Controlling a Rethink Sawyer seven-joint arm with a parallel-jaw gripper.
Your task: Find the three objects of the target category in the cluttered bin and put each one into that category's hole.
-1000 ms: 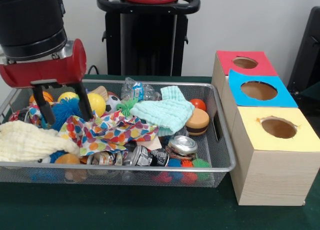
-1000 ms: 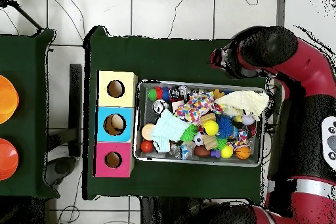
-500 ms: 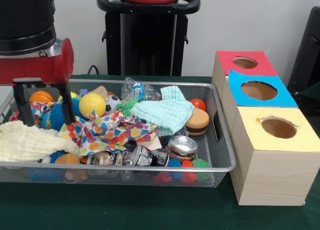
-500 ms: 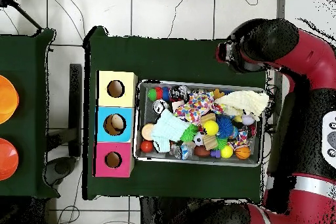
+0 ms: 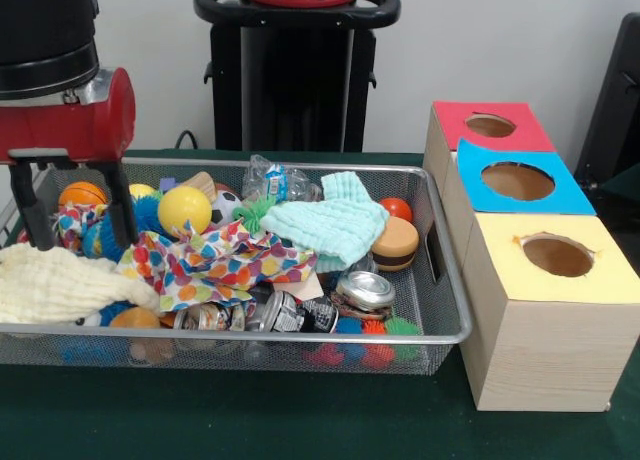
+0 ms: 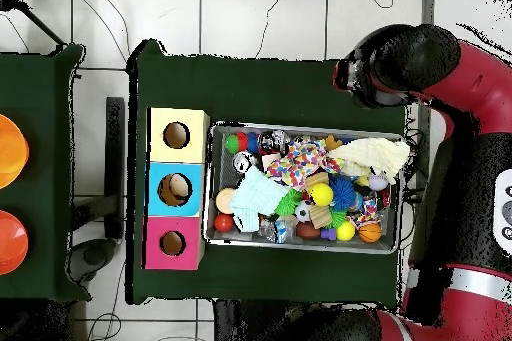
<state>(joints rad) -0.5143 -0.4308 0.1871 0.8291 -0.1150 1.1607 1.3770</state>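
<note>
The wire-mesh bin [image 5: 250, 332] is full of clutter; it also shows in the overhead view [image 6: 300, 128]. My gripper [image 5: 84, 243] hangs open and empty over the table just in front of the bin, toward its left end. A tan-brown thing [image 5: 200, 184] peeks out behind a yellow ball [image 5: 184, 209]; I cannot tell whether it is a plush animal. No striped orange plush shows. The red-ringed hole [image 5: 490, 125] is at the far end of the wood box [image 6: 172, 243]. In the overhead view the arm [image 6: 400, 57] hides the gripper.
A blue-ringed hole [image 5: 518, 181] and a yellow-ringed hole [image 5: 557, 255] sit nearer on the same box. In the bin lie a mint cloth [image 5: 330, 225], a spotted cloth [image 5: 215, 265], a toy burger [image 5: 395, 243], cans [image 5: 365, 290] and balls. The robot pedestal [image 5: 295, 70] stands behind.
My gripper has moved to the left in the front view and risen a little, staying in front of the bin, toward its left end. It stays open and empty.
</note>
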